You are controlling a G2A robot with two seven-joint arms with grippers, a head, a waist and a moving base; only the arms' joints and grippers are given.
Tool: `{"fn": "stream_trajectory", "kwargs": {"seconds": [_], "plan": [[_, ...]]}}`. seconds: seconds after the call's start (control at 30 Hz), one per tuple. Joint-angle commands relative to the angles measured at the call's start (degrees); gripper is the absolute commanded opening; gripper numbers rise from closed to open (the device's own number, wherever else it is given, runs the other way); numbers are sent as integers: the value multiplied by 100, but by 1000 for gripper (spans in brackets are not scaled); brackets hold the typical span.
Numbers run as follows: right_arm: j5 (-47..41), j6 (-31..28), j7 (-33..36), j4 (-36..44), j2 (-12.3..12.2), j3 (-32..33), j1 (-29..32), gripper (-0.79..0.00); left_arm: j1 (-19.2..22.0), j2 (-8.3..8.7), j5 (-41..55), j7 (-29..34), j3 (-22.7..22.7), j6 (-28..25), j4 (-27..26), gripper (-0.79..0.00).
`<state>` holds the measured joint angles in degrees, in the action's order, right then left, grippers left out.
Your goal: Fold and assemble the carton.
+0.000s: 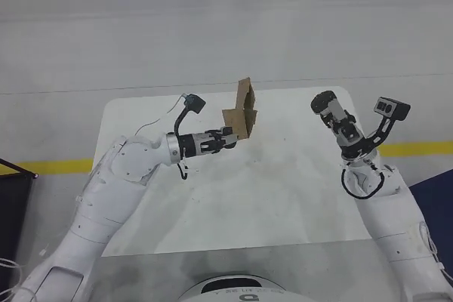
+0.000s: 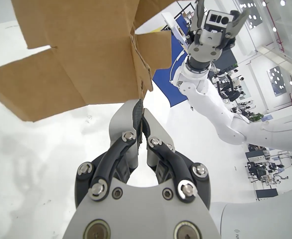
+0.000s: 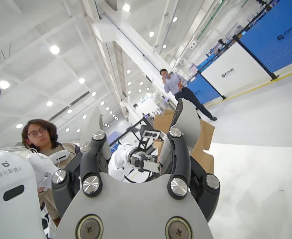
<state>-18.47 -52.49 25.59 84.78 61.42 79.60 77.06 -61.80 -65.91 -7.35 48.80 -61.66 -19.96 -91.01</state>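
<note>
Your left pincer (image 2: 142, 115) is clamped on one edge of the carton (image 1: 241, 113), holding it upright over the far side of the tabletop (image 1: 287, 204). Flaps hang unfolded, probably kept reachable for the right pincer (image 3: 141, 120), which is spread wide and raised well apart.

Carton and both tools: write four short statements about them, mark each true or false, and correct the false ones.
1. The left tool is shut on an edge of the carton. True.
2. The carton is already closed up as a finished box. False: its flaps stick out unfolded.
3. The right tool is open. True.
4. The right tool grips a flap of the carton. False: it holds nothing and is well apart from the carton, off to the side.
</note>
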Motion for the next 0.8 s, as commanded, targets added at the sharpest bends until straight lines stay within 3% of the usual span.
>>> {"fn": "stream_trajectory", "kwargs": {"seconds": [0.0,0.23,0.5,0.57,0.63,0.73,0.77], "plan": [[-220,142,276,-246,17,-209,-168,-305,1,6,80,154,23,29,-58,-785],[-1598,475,1673,-1562,106,-828,-894,-296,33,80,886,1270,-82,341,-451,-785],[-2795,509,3130,-2225,177,-1083,-1161,-277,-57,209,1291,2141,-362,767,-912,-785],[-2964,521,3142,-2281,200,-1098,-1193,-225,-57,228,1324,2298,-357,867,-952,-785],[-3022,229,2850,-2482,229,-1027,-1255,0,-20,247,1184,2470,-311,971,-981,-785],[-3087,-51,2183,-2640,329,-1053,-1436,-58,30,267,807,2588,-175,1131,-1040,-785],[-3090,-81,2155,-2603,351,-1081,-1480,-46,52,269,727,2635,-120,1178,-1057,-785]]}}
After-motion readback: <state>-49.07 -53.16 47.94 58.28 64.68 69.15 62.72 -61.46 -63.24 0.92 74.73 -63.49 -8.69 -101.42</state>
